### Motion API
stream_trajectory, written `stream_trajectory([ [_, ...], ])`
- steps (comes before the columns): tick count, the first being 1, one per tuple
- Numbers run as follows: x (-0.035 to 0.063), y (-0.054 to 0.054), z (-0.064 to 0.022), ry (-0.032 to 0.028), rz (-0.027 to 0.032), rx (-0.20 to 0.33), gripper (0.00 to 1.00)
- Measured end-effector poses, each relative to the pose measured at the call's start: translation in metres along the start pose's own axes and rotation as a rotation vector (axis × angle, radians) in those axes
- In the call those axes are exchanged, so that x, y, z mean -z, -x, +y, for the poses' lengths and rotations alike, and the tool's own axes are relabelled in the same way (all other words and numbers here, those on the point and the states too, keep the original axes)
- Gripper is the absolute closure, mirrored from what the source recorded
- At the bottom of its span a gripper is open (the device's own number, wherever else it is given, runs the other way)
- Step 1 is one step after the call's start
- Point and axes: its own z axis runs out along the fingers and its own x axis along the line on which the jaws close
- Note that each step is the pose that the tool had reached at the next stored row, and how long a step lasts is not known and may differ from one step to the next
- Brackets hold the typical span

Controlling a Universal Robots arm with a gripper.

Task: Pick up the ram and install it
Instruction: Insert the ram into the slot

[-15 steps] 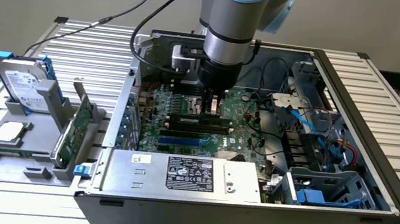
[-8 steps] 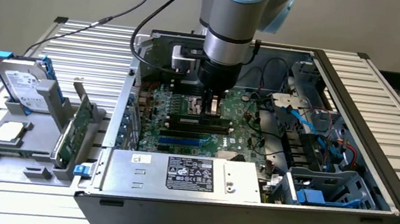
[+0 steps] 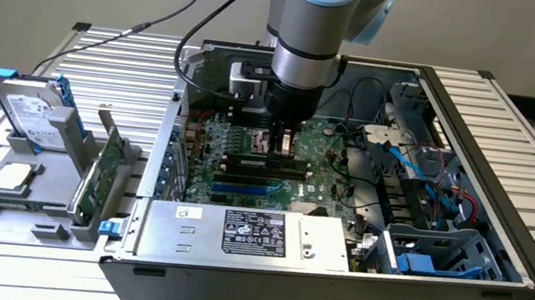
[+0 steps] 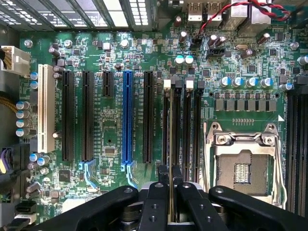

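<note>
Black robot gripper (image 4: 170,177), clamped on slim green RAM stick (image 4: 169,144) seen edge-on, holds it above black memory slots (image 4: 186,130) on green motherboard (image 4: 113,126): install step, needs exact slot alignment.

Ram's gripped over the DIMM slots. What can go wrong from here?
1. The ram, edge-on in the gripper, may sit slightly off its DIMM slot and land on the slot wall.
2. The white latch at the slot's end could block seating if not fully open.
</note>
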Motion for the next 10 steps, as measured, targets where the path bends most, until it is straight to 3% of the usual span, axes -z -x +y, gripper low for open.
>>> stream_trajectory([
  [10, -0.0026, 0.0000, 0.0006, -0.0015, 0.0018, 0.000, 0.86],
])
